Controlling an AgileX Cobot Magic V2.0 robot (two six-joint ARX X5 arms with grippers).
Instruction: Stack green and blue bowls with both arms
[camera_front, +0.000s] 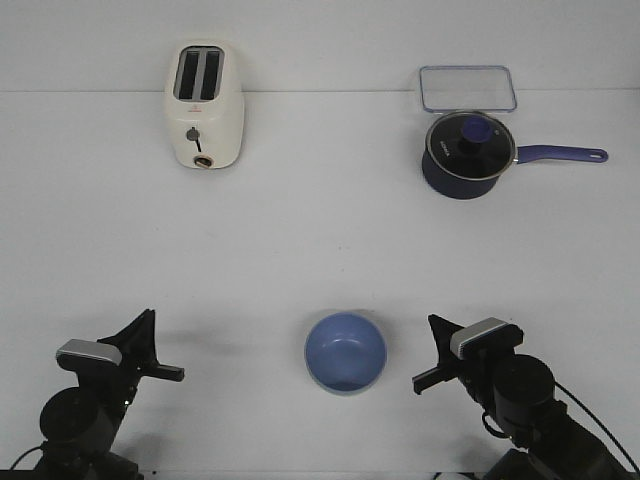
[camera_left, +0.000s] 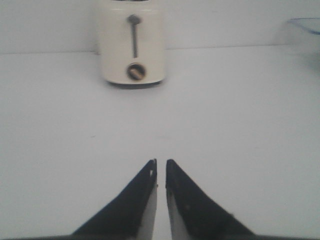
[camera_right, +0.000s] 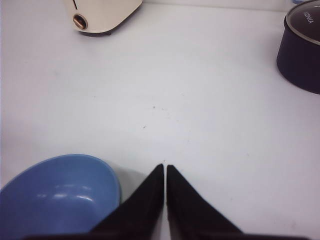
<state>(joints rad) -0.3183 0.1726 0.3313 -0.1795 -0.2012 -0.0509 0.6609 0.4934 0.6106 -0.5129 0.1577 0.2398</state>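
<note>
A light blue bowl (camera_front: 345, 352) stands upright on the white table near the front, between my two arms. It also shows in the right wrist view (camera_right: 57, 197), just beside the right fingers. A thin pale greenish edge runs under its rim; I cannot tell whether that is the green bowl, which otherwise does not show. My left gripper (camera_front: 148, 318) is shut and empty at the front left, its fingertips (camera_left: 161, 161) pointing toward the toaster. My right gripper (camera_front: 434, 322) is shut and empty to the right of the bowl, its tips (camera_right: 165, 166) over bare table.
A cream toaster (camera_front: 203, 105) stands at the back left. A dark navy saucepan (camera_front: 466, 155) with a glass lid and a long handle pointing right stands at the back right. A clear lidded box (camera_front: 467, 88) lies behind it.
</note>
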